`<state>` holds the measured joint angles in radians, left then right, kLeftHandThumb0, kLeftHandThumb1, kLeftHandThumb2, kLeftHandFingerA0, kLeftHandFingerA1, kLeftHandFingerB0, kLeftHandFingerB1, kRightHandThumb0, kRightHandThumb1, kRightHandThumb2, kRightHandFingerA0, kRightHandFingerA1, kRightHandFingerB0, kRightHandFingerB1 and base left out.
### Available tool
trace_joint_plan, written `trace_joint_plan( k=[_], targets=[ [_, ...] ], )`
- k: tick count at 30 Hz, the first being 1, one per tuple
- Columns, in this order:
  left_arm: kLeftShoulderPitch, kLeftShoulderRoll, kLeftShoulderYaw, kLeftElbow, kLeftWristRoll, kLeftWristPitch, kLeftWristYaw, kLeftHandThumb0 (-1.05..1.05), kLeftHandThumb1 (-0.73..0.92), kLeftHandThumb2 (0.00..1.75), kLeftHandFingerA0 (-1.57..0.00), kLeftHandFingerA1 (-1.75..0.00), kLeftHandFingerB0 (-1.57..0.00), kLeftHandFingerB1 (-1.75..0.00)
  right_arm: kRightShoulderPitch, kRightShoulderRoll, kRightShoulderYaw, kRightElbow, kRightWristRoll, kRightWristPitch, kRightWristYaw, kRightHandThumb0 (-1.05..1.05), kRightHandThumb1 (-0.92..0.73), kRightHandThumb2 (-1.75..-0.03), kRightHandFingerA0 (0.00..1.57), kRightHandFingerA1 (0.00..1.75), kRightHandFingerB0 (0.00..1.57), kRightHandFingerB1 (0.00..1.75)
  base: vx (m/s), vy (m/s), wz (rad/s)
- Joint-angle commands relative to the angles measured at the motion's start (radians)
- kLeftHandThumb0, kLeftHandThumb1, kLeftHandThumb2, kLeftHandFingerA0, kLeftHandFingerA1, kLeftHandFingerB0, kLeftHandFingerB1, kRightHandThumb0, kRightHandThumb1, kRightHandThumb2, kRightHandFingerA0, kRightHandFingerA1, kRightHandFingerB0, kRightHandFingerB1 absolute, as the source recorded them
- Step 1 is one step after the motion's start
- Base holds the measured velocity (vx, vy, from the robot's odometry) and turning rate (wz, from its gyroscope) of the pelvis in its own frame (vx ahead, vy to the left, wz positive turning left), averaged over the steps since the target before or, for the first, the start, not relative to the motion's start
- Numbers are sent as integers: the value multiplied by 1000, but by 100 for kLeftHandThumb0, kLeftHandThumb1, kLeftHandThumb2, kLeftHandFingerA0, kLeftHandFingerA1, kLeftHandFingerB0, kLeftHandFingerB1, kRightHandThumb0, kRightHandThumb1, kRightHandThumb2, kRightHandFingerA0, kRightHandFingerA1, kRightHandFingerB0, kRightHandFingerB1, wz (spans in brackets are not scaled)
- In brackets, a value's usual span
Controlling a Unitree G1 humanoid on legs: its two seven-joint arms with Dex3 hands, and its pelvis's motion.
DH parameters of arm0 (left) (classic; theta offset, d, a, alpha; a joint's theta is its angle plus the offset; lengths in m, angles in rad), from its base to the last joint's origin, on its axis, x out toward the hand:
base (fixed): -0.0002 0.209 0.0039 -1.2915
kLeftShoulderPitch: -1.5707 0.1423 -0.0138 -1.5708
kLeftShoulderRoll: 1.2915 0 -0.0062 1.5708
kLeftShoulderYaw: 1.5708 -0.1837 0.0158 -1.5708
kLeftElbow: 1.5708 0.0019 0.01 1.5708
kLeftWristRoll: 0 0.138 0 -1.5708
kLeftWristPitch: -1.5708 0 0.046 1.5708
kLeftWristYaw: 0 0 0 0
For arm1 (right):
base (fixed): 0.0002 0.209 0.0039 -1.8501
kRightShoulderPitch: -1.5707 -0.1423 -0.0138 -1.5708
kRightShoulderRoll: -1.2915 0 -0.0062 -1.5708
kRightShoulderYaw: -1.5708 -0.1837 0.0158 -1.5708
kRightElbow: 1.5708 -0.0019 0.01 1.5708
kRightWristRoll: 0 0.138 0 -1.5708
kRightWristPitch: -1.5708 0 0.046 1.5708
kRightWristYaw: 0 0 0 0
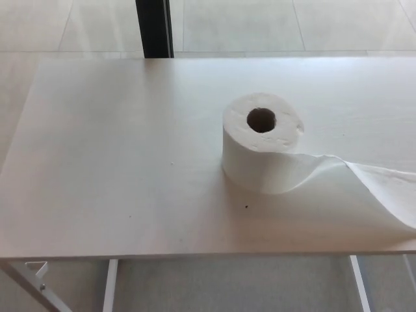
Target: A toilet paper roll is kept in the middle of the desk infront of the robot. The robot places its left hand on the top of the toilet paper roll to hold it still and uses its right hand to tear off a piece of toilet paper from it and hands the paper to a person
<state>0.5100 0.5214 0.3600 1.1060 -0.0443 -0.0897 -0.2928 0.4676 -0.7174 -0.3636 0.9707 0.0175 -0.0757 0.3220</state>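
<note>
Head view of the desk (130, 182) before any contact is made. The toilet paper roll (260, 140) stands on end, core hole facing up, right of the desk's centre and about midway between the far and near edges. A loose tail of paper (364, 188) unwinds from the roll's near side and trails, slightly lifted and creased, toward the right edge, where it runs out of the picture. Neither the left nor the right hand appears, so the state of the fingers cannot be told. A dark upright post (155, 27) stands on the floor beyond the far edge; white desk legs (109, 286) show below the near edge. No person is visible. Judged from this layout, the task is at its opening step: the roll is not yet steadied. The next move calls for the left hand to come down flat on the roll's top, pressing enough to stop it turning or sliding, before the right hand takes the tail.
</note>
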Motion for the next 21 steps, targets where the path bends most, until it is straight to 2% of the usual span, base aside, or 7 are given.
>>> trace_joint_plan(
  k=[1,6,8,13,14,15,21],
  targets=[
    [18,67,80,15,-102,-55,-151,-58,70,61,-61,-53,-52,-44,25,-44,-94,15,115,-66,144,-66,-56,-91,26,59,13,44,0,0,0],
    [-45,133,230,-15,-213,-15,-205,-56,72,62,-57,-52,-41,-39,68,-6,-331,-179,258,-71,66,-67,-72,-62,19,56,12,31,0,0,0],
    [-87,178,251,-16,-211,1,-211,-62,55,91,-55,-63,-39,-54,57,-4,-401,-235,276,-45,38,-37,-47,-103,2,53,0,51,0,0,0],
    [-189,344,350,-195,-254,37,-217,-61,73,63,-58,-52,-48,-41,-23,-30,-535,-416,297,-30,-17,-72,-70,-60,11,55,12,35,0,0,0],
    [-232,383,374,-233,-270,43,-222,-65,59,96,-52,-62,-40,-53,-54,-36,-553,-480,301,-9,-39,-38,-40,-100,3,54,0,50,0,0,0],
    [-247,391,380,-241,-271,50,-223,-84,68,73,-53,-52,-41,-43,-64,-34,-561,-502,299,9,-46,-83,-71,-62,12,48,14,40,0,0,0],
    [-439,456,437,-503,-348,103,-245,-77,67,61,-69,-55,-59,-44,-210,-35,-607,-742,319,33,-87,-71,-68,-61,12,54,16,34,0,0,0]
  ],
)
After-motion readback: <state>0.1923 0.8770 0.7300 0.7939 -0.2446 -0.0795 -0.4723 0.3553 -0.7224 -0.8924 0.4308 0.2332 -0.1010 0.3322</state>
